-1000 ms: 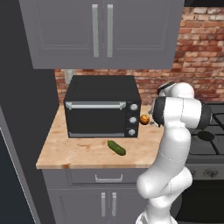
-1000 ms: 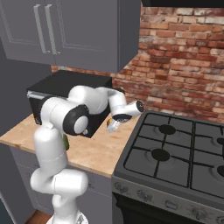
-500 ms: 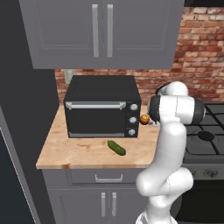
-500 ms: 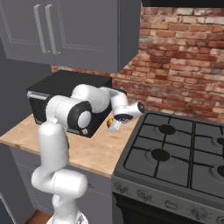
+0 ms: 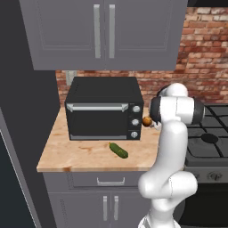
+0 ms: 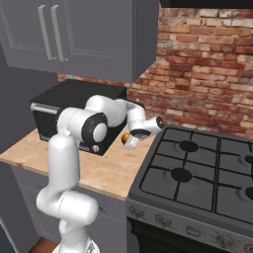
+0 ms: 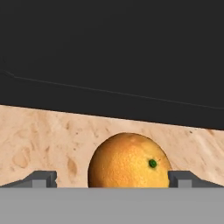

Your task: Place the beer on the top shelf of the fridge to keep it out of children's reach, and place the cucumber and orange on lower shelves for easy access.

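Observation:
The orange (image 7: 127, 159) rests on the wooden counter, close against the black oven's right side, and also appears as the orange (image 5: 146, 121) and the orange (image 6: 126, 138). My gripper (image 7: 112, 177) is open, with one fingertip on each side of the fruit and a gap between only the left tip and it. From the right base view the gripper (image 6: 131, 142) sits low over the counter beside the stove. The cucumber (image 5: 118, 150) lies on the counter in front of the oven. The beer is out of view. The fridge's (image 5: 22, 133) dark side stands at the far left; its shelves are hidden.
A black countertop oven (image 5: 103, 109) fills the back of the counter (image 5: 80, 153), under grey wall cabinets (image 5: 102, 33). A gas stove (image 6: 197, 178) adjoins the counter on the right. A brick wall (image 6: 207, 89) runs behind.
The hand has edged slightly lower and closer to the orange. The jaws have stayed open, and the orange and cucumber have not moved.

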### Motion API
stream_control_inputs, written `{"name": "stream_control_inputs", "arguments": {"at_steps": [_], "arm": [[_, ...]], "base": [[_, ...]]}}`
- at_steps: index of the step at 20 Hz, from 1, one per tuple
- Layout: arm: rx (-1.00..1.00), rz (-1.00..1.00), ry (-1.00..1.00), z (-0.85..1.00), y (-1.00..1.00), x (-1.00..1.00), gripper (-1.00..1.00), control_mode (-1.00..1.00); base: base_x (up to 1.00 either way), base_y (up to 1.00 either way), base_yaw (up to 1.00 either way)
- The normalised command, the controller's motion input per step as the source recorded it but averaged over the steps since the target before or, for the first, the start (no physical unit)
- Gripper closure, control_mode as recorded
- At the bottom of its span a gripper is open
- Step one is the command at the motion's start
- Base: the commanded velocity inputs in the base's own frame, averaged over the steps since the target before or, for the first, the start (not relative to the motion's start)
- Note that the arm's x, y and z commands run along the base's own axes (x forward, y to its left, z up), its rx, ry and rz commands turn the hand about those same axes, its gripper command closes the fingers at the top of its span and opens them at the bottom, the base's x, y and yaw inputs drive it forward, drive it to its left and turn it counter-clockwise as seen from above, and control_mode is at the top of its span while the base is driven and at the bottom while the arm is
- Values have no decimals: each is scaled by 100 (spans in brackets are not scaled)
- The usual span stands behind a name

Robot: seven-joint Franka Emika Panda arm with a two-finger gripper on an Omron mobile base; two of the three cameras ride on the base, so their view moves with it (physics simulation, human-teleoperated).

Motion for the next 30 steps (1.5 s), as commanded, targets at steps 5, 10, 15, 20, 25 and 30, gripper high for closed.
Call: {"name": "stream_control_inputs", "arguments": {"at_steps": [5,10,15,20,25,30], "arm": [[0,0,0,-12,0,18,-100,-100],[0,0,1,-13,0,10,-100,-100],[0,0,2,-9,1,14,-100,-100],[-2,0,4,-11,8,18,100,-100],[-4,0,4,-16,18,13,100,-100],[-2,0,0,-15,10,-1,100,-100]], "base": [[0,0,0],[0,0,0],[0,0,0],[0,0,0],[0,0,0],[0,0,0]]}}
